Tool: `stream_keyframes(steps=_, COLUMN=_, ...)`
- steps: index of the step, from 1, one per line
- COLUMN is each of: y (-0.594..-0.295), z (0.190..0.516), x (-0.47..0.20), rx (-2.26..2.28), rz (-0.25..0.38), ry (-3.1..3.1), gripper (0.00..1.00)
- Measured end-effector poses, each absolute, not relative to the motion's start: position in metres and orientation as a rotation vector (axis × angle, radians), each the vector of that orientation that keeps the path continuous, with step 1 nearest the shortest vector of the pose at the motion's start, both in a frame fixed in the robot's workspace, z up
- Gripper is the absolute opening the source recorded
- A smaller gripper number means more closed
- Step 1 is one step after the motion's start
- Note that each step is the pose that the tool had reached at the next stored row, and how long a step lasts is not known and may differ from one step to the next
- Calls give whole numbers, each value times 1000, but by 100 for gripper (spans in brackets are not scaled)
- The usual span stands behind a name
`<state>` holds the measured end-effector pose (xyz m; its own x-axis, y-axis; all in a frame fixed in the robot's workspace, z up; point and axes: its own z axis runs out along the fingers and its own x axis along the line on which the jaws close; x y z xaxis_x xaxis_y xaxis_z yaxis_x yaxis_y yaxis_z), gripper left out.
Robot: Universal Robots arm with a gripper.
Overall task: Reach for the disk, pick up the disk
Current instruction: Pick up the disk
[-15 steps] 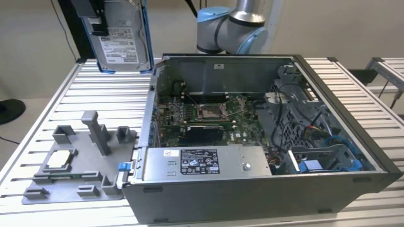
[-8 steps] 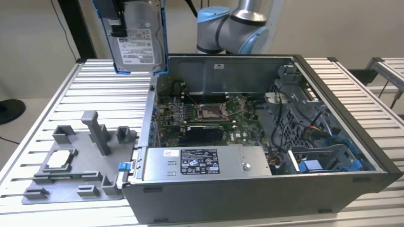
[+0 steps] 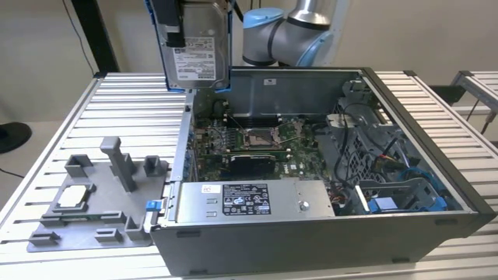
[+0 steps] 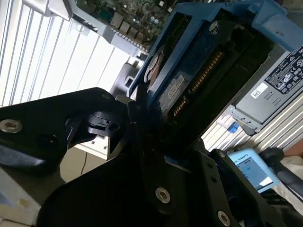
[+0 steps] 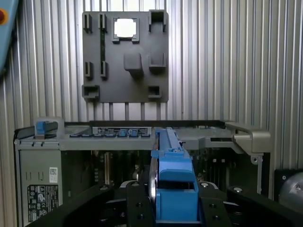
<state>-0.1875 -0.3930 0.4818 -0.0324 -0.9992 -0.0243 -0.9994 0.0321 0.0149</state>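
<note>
The disk [image 3: 200,55], a silver drive with a white barcode label and blue side rails, hangs upright in the air above the back left corner of the open computer case [image 3: 311,245]. My gripper [image 3: 174,28] is shut on its upper part, with a black finger across the labelled face. In the first wrist view the disk [image 5: 171,175] stands edge-on, its blue rail showing between my black fingers [image 5: 137,205]. In the second wrist view the disk [image 4: 199,61] slants away from the gripper body, circuit side showing.
Inside the case lie the motherboard [image 3: 253,140], a labelled power supply [image 3: 249,201] and a blue bracket [image 3: 409,201] in the drive bay. A grey fixture plate [image 3: 93,198] carrying a small square chip [image 3: 72,195] sits on the slatted table at the exterior view's left.
</note>
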Motion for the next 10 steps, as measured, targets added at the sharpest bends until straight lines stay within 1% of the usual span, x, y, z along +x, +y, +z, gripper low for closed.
stream_keyframes(steps=10, y=-394, z=480, x=-142, rx=-2180, rz=43, ry=2252, gripper=0)
